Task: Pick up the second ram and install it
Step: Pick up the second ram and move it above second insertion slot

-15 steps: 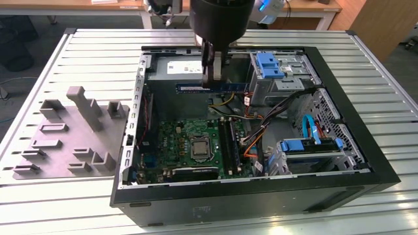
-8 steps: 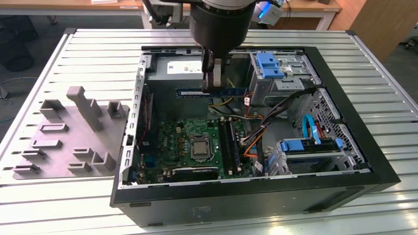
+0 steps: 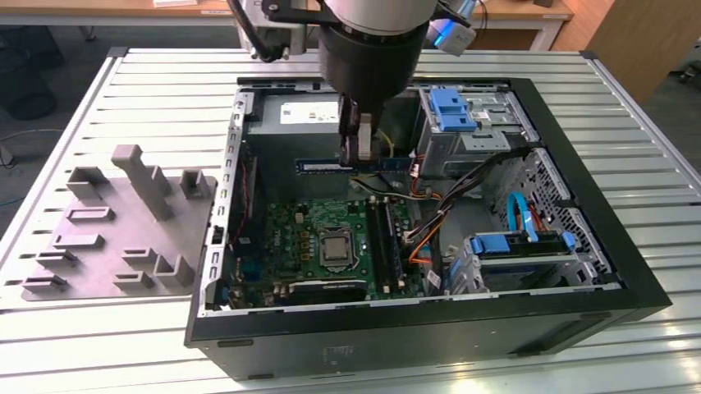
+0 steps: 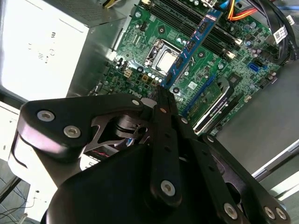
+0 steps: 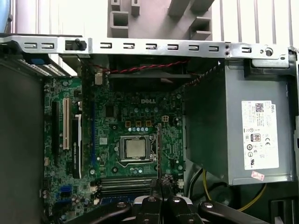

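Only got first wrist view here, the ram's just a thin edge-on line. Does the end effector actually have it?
Observer: Yes. In the second wrist view the end effector is shut near the middle of the second ram. The rest of the blue-green stick, dark chips showing, juts out over the motherboard.
Operator: Seated?
Observer: No. In the exterior view it is held level, raised above the board and in no slot. It lies crosswise to the long black memory slots.
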Tool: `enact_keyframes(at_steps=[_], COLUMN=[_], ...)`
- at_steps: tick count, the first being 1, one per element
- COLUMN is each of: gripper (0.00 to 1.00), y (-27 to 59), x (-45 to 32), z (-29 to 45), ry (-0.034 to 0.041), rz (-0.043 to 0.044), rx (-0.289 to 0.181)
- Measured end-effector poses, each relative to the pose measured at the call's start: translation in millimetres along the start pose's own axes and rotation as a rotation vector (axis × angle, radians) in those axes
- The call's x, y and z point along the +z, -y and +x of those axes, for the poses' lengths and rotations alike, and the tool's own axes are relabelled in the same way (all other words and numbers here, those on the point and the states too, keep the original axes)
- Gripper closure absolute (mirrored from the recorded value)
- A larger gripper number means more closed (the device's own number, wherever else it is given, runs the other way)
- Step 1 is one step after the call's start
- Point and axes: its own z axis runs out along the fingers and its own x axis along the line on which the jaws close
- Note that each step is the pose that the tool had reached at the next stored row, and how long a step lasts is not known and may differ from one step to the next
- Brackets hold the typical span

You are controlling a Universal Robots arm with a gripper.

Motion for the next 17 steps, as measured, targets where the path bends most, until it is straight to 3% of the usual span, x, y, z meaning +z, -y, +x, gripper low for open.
enact_keyframes(at_steps=[10,17], gripper=[0.88,0.88], y=[0.8,0.8], x=[7.0,7.7], z=[10.2,10.7], ry=[0.0000,0.0000], rz=[0.0000,-0.0001], rx=[0.000,0.000])
